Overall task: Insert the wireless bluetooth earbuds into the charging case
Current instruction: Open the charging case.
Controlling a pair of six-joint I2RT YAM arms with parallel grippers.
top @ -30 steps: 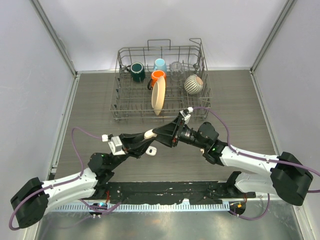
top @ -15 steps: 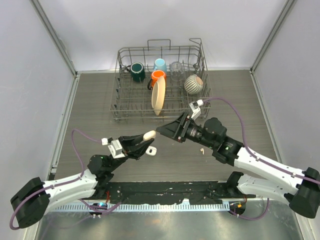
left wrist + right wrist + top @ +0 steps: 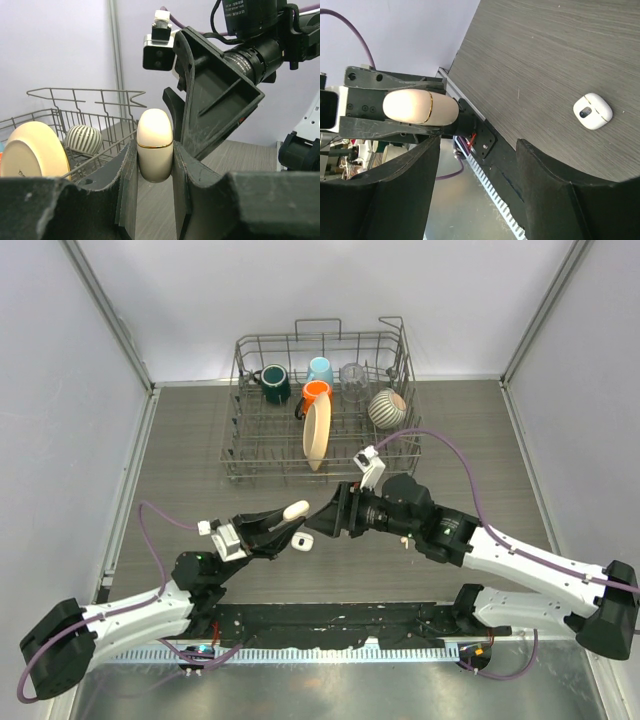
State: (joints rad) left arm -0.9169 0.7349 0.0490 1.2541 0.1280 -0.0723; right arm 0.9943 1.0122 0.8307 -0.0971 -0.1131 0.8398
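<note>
Left pincer (image 3: 155, 162) clamping beige case (image 3: 155, 135), charging case (image 3: 592, 111) on table (image 3: 545, 50) nearby

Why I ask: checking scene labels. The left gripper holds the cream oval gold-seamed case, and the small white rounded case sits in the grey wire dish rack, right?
No: the small white rounded case lies on the dark wood-grain table, outside the grey wire dish rack; the right wrist view shows it. The left gripper does hold the cream oval gold-seamed case.

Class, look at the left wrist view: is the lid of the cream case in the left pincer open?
No: the cream case stands shut between the fingers of the left pincer, its lid seam a thin unbroken gold line.
</note>
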